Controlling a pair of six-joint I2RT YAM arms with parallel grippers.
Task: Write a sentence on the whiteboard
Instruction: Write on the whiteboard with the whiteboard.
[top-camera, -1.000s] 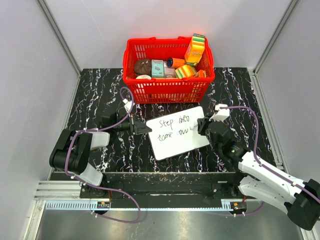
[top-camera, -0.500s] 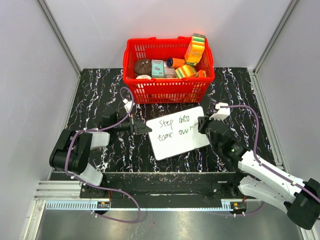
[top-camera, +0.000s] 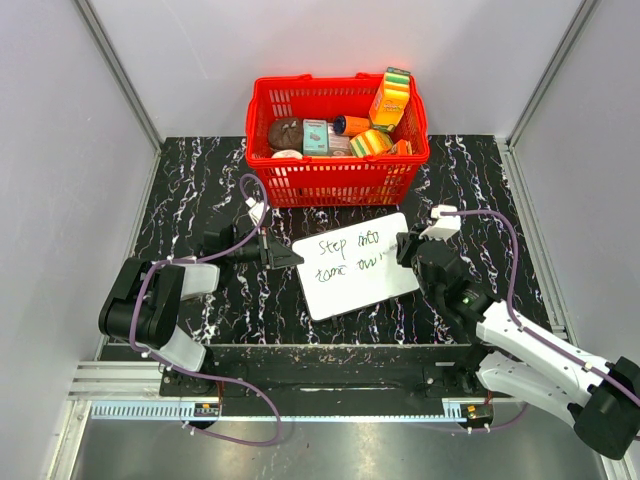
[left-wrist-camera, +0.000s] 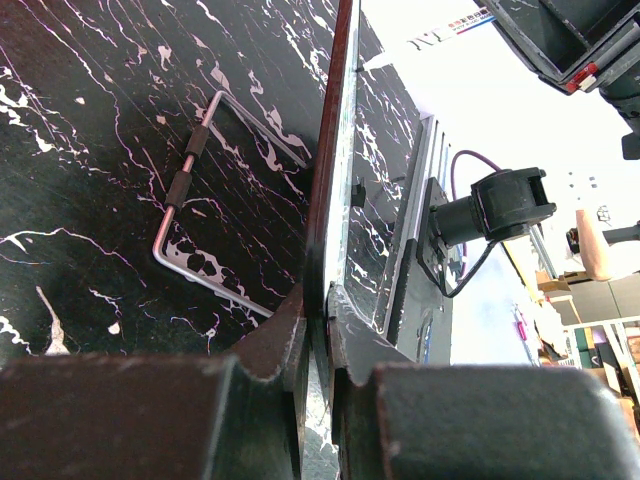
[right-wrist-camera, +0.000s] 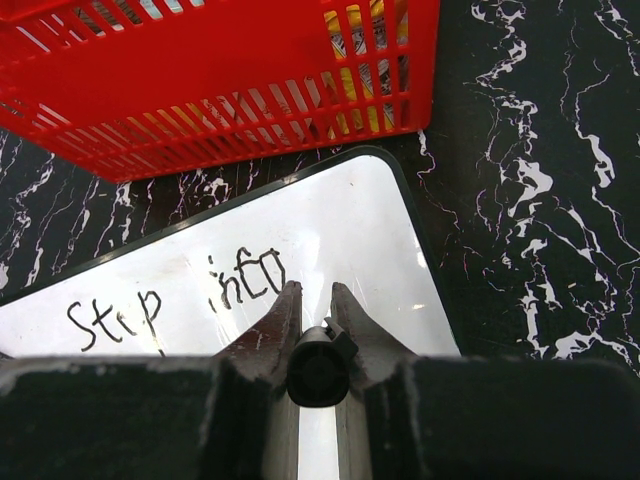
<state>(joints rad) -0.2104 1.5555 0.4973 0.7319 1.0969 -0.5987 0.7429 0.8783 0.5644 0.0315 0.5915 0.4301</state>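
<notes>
Whiteboard, flat, white and rectangular with rounded corners, is held askew above the black marbled table just ahead of your arms, between the two grippers. Your left gripper is clamped on the board's left edge, a finger pinched on either side of it. Your right gripper grips a black cylindrical marker over the board's right end; you cannot tell whether the tip touches. The black handwritten sentence runs in two lines, the upper one reading "Step into". Just beyond the board stands a red plastic mesh basket filled with packages.
</notes>
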